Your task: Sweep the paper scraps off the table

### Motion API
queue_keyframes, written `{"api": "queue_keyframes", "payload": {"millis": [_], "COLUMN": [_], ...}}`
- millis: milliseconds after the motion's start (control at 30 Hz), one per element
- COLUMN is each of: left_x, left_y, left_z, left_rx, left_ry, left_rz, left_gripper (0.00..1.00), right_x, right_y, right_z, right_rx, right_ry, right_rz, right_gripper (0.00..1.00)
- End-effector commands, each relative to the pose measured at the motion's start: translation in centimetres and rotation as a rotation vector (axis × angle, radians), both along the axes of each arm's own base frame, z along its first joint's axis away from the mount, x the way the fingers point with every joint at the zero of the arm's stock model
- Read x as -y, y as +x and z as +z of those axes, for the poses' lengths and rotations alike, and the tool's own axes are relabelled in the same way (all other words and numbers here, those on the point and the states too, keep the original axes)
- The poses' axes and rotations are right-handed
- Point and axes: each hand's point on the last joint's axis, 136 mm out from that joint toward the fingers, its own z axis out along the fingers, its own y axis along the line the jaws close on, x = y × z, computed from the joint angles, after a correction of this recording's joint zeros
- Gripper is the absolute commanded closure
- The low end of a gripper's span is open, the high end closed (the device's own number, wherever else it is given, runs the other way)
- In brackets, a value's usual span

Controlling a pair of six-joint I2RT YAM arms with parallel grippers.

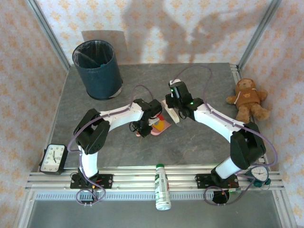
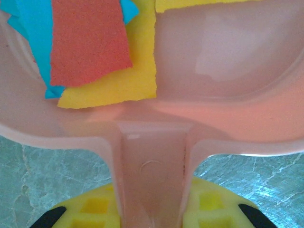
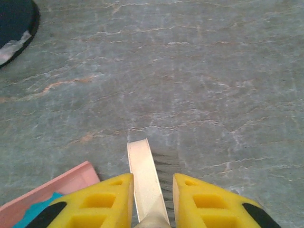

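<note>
A pink dustpan (image 2: 228,61) rests on the table (image 1: 204,80) at its middle. My left gripper (image 2: 154,213) is shut on the dustpan's handle (image 2: 152,161), which runs between the yellow fingers (image 2: 95,209). Paper scraps lie inside the pan: a red piece (image 2: 88,42) on a yellow one (image 2: 118,85), with a teal one (image 2: 33,28) beneath. From above, the left gripper (image 1: 144,126) sits over the dustpan's handle. My right gripper (image 3: 152,199) is shut on a cream-backed brush (image 3: 145,175), whose grey bristles (image 3: 167,164) are above the table (image 3: 190,71) beside the pan's corner (image 3: 47,194).
A dark blue round bin (image 1: 97,69) stands at the back left, also seen at the wrist view's corner as the bin (image 3: 14,23). A teddy bear (image 1: 247,97) sits at the right edge. A clock (image 1: 53,158) and a lying bottle (image 1: 162,186) are at the near rail.
</note>
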Motion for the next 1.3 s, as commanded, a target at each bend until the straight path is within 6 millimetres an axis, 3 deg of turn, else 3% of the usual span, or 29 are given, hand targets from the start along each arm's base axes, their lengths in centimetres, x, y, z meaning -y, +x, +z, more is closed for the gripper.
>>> {"api": "queue_keyframes", "payload": {"millis": [0, 633, 933, 1100, 1267], "left_x": [-0.6, -0.6, -0.7, -0.5, -0.3], "left_y": [-0.7, -0.6, -0.2, 0.3, 0.8], "left_z": [-0.8, -0.8, -0.4, 0.9, 1.9], "left_rx": [-0.047, -0.042, -0.011, 0.038, 0.088], "left_ry": [0.023, 0.020, 0.020, -0.011, -0.042], "left_rz": [-0.002, -0.001, 0.001, 0.005, 0.017], "left_gripper": [1.00, 1.00, 1.00, 1.00, 1.00], "right_x": [-1.8, -1.5, 1.0, 2.6, 5.9], "right_y": [-1.5, -3.0, -2.3, -2.7, -3.1], "right_z": [-0.7, 1.3, 2.7, 4.2, 5.8], "right_rx": [-0.083, -0.065, 0.018, 0.088, 0.176], "right_ry": [0.055, 0.093, 0.060, 0.077, 0.061], "right_rz": [0.089, 0.114, -0.012, -0.076, -0.212], "right_gripper": [1.00, 1.00, 1.00, 1.00, 1.00]}}
